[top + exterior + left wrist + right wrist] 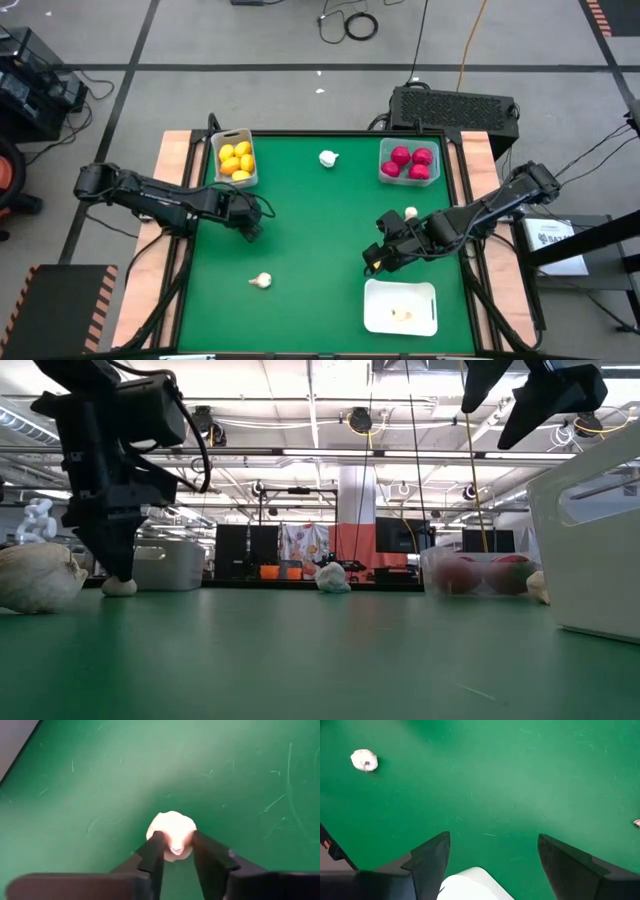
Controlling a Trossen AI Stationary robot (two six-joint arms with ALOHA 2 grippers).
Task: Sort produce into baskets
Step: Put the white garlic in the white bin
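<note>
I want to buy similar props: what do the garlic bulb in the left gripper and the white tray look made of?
Garlic bulb: probably matte moulded plastic or foam; its surface looks smooth, pale and lobed. White tray: likely rigid plastic, with a plain opaque white finish and rounded corners.

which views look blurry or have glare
Left wrist view: the garlic bulb between the left gripper fingers is blown out white and soft. Low view: the near garlic is blurred, ceiling lights glare. High view: even light.
</note>
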